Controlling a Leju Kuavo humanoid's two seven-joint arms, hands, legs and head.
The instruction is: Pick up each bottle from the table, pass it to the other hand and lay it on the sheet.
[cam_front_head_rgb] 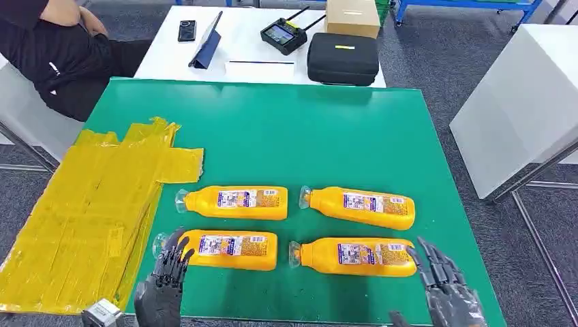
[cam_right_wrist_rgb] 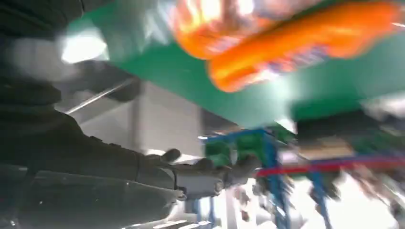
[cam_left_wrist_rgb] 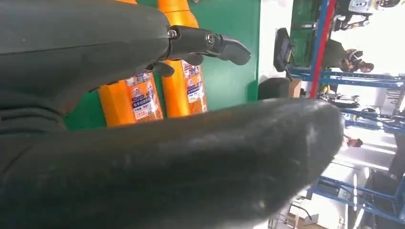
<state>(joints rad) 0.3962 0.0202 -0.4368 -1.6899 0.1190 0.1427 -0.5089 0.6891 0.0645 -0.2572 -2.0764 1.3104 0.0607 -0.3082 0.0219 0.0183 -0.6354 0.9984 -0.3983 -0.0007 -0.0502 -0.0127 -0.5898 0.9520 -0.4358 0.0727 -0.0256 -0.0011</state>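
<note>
Right wrist view: bottles blurred.

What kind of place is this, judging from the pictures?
Probably a robot test lab or workshop: a green table with taped yellow sheet, a remote controller and black case on a white desk, blue metal racks.

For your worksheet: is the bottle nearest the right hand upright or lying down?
Lying down: the orange bottle rests lengthwise on the green table.
</note>
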